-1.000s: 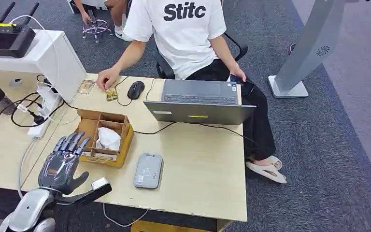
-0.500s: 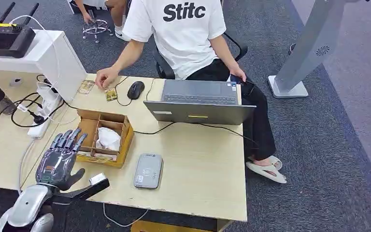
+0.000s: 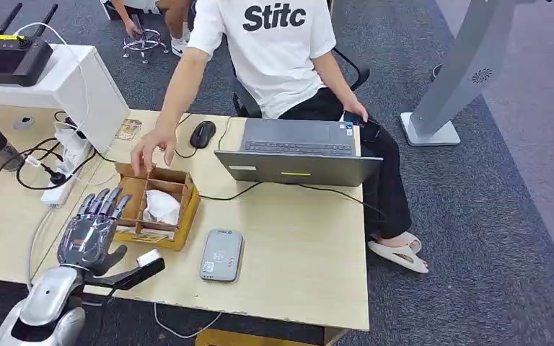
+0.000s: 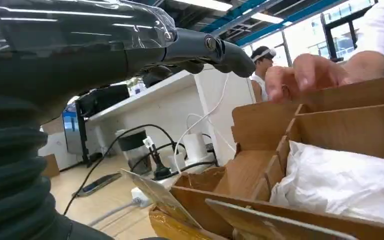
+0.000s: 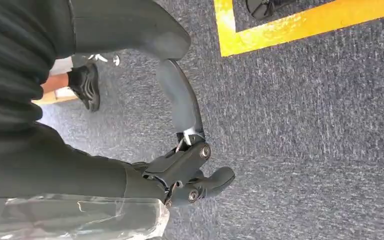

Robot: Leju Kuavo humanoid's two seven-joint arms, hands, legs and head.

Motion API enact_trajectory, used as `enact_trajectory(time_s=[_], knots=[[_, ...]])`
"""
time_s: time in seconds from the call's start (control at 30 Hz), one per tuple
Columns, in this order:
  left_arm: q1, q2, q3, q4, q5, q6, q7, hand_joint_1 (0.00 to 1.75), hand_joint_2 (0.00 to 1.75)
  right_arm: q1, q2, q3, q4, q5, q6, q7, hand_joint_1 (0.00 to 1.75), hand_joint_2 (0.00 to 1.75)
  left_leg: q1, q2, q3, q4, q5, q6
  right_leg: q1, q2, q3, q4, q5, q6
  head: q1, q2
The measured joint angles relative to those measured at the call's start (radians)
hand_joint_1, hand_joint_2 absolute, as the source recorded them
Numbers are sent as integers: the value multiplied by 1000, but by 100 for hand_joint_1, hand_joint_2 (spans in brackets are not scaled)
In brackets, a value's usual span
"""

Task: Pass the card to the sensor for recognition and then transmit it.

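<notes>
Left wrist view: cards upright in wooden box.

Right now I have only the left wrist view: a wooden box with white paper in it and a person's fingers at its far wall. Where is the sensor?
Observer: The grey sensor lies flat on the table, just right of the wooden box, near the table's front edge.
Operator: Is the left hand holding a card?
Observer: No. The left hand is at the box's left side with its fingers spread, and nothing is in it.
Operator: And the other arm?
Observer: The right hand hangs over grey carpet, away from the table.
</notes>
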Motion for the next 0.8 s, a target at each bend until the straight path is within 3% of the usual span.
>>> enact_trajectory(time_s=[0.67,0.8], knots=[[-40,-52,-10,59,20,22,-34,2,175,0,0,1,0,13,0,-4,0,175,0,0,0,0,0,0,0,0,0,0,0,0,0,0],[-48,-62,-22,65,31,22,-37,10,175,0,0,1,0,15,0,-4,0,175,0,0,0,0,0,0,0,0,0,0,0,0,0,0]])
